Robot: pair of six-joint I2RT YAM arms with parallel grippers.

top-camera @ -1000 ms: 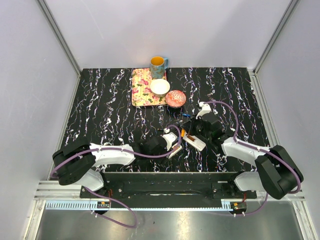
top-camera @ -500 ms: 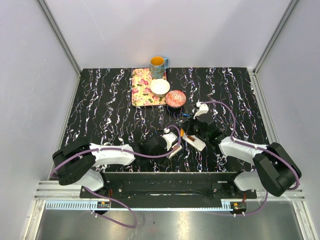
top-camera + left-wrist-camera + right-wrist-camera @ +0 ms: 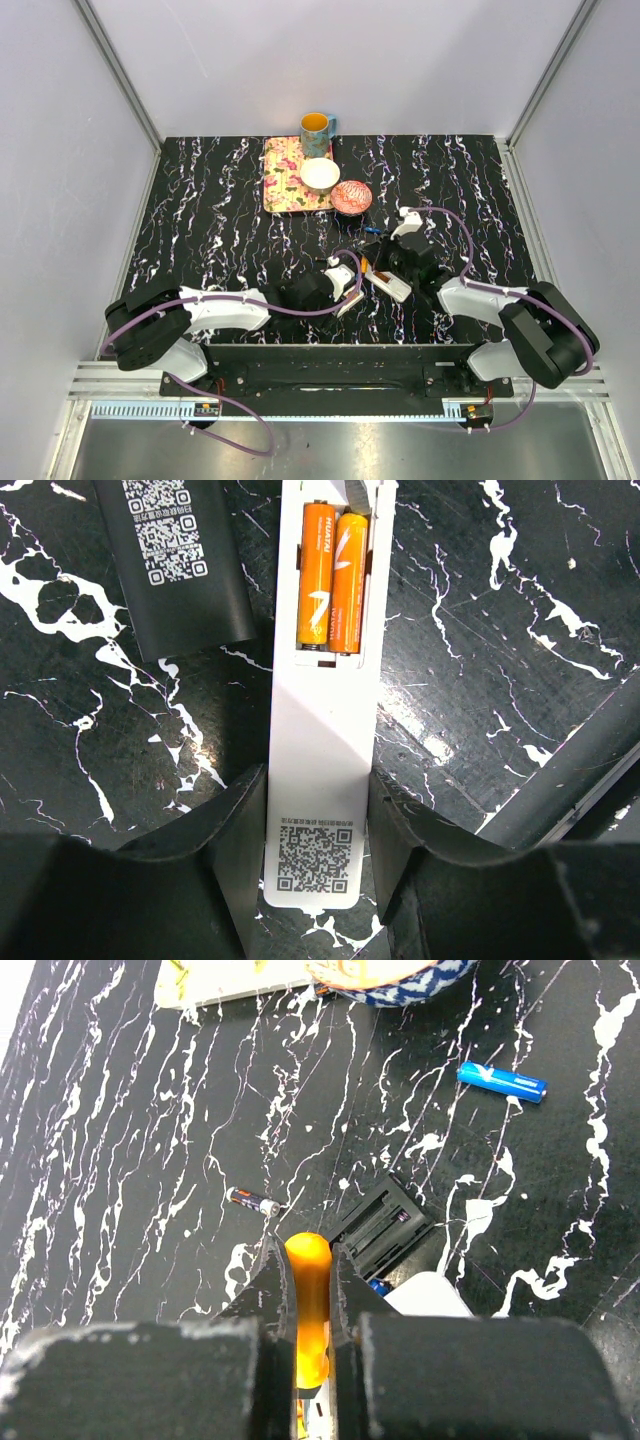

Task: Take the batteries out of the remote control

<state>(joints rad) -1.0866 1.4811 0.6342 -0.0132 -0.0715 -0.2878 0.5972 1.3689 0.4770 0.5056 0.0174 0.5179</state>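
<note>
The left gripper's (image 3: 318,815) jaws press against both long sides of a white remote control (image 3: 322,740) near its end bearing a QR sticker. Beyond the jaws its compartment lies open, two orange batteries (image 3: 331,578) side by side inside. Ahead and left of the jaws, a black slab (image 3: 180,565) with QR codes lies on the marbled table (image 3: 480,630), just beside the remote.

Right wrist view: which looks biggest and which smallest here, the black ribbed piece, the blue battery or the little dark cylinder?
1. black ribbed piece
2. blue battery
3. little dark cylinder
The ribbed piece lies nearer the camera than the blue battery, so part of its lead may be nearness.
</note>
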